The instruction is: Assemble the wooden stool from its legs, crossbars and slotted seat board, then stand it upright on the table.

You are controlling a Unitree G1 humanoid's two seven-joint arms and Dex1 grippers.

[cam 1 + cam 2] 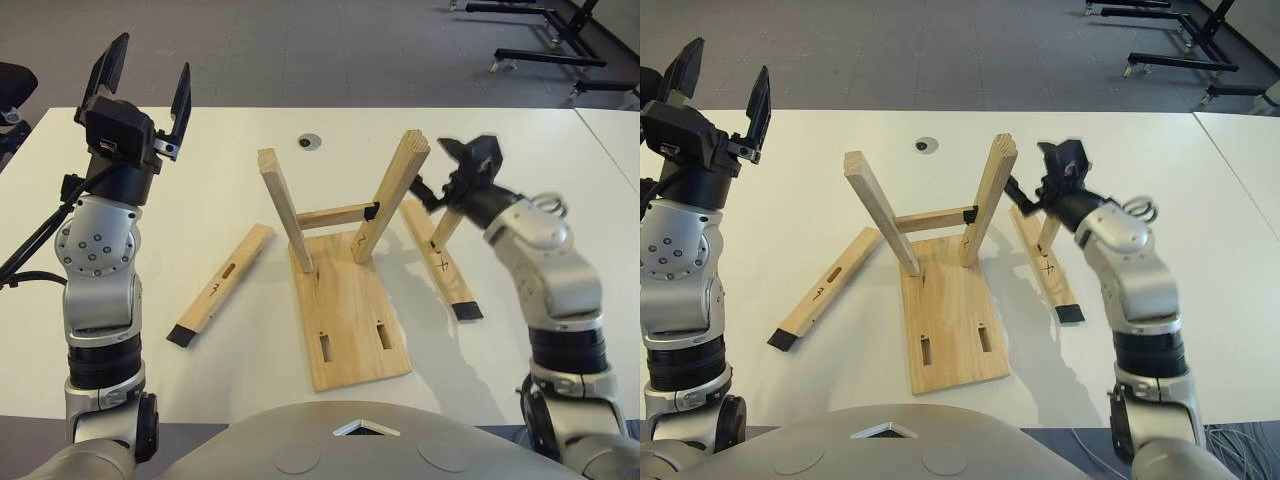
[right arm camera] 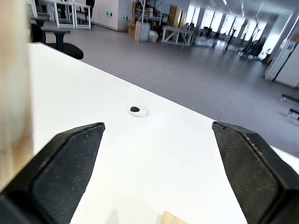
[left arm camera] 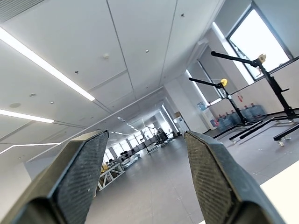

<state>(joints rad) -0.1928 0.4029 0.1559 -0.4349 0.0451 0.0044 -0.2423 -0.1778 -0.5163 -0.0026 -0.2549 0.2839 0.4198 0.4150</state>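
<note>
The slotted seat board (image 1: pixel 350 325) lies flat at the middle of the table. Two legs (image 1: pixel 284 208) (image 1: pixel 392 194) stand in its far slots, splayed apart, joined by a crossbar (image 1: pixel 334 215). One loose leg (image 1: pixel 220 284) lies to the board's left, another (image 1: pixel 441 262) to its right, with a short wooden piece (image 1: pixel 447 228) slanting over it. My right gripper (image 1: pixel 437 172) is open just right of the right standing leg's top, whose blurred edge (image 2: pixel 14 107) sits beside one finger (image 2: pixel 70 158). My left gripper (image 1: pixel 145 85) is raised high at the far left, open and pointing up.
A round cable grommet (image 1: pixel 310 142) sits in the white table (image 1: pixel 200 180) behind the stool parts. A second table (image 1: pixel 620 130) adjoins on the right. Black stands (image 1: pixel 550 55) are on the floor beyond. Two near slots (image 1: pixel 327 347) in the board hold nothing.
</note>
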